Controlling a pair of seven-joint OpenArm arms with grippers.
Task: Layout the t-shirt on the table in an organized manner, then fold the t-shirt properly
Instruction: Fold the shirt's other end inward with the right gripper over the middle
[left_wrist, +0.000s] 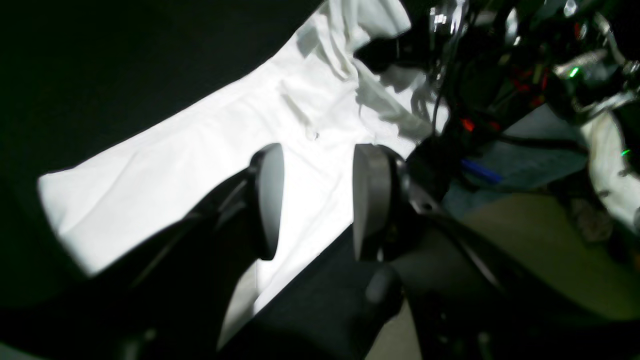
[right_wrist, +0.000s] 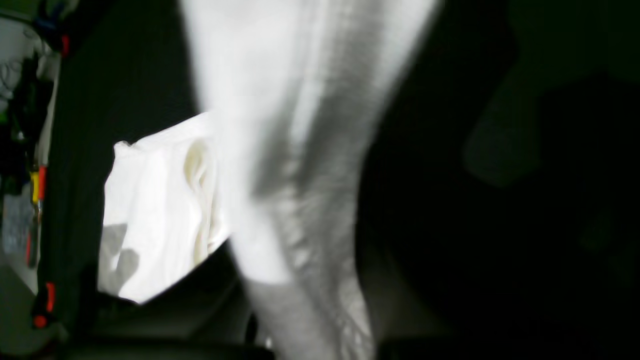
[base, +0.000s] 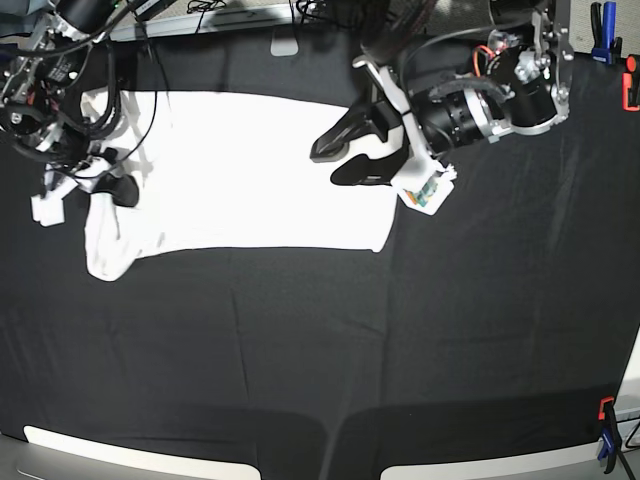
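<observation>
The white t-shirt (base: 250, 170) lies mostly flat on the black table (base: 400, 340), its plain side up, with one sleeve (base: 105, 255) bunched at the near left. My left gripper (base: 327, 168) hovers open over the shirt's right part; in the left wrist view its grey pads (left_wrist: 270, 200) stand apart with only cloth (left_wrist: 200, 150) below. My right gripper (base: 98, 176) is at the shirt's left end. In the right wrist view a taut band of t-shirt cloth (right_wrist: 300, 150) rises from between its fingers, which the cloth hides.
Red (base: 630, 95) and blue (base: 608, 20) clamps sit at the table's far right edge, and another clamp (base: 605, 440) at the near right corner. A small white tag (base: 428, 190) hangs under my left arm. Cables crowd the far edge (base: 300, 15).
</observation>
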